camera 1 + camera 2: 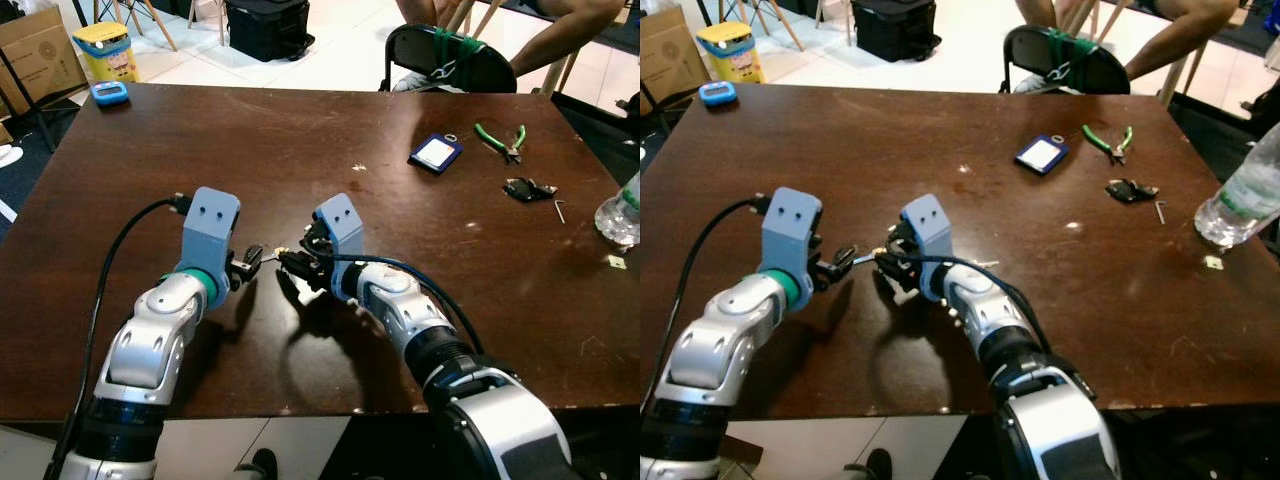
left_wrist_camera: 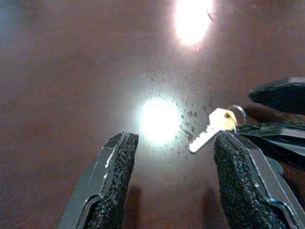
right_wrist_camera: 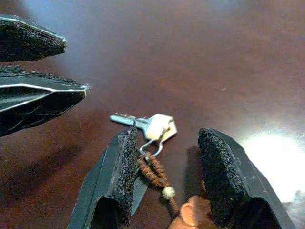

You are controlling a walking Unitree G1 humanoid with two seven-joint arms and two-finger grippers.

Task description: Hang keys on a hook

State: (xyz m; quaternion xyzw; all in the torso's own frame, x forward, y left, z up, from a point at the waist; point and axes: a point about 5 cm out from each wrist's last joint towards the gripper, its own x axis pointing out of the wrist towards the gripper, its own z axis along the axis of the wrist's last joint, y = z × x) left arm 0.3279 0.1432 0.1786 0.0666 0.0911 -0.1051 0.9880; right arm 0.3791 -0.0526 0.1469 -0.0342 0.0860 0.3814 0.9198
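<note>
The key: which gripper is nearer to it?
Right. The right gripper straddles the key on the table, fingers open around its ring; the left gripper, also open, is just beside it.

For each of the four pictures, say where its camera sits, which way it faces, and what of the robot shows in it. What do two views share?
Left eye: head, facing down at the table; both arms.
Right eye: same, slightly shifted.
Left wrist: along the open left gripper toward the table.
Right wrist: along the open right gripper; key between its fingers.
Shared: the key.

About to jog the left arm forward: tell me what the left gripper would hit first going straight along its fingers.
Probably the table top; the key and the right gripper are off to the right of where the left gripper points. Depth is unclear.
</note>
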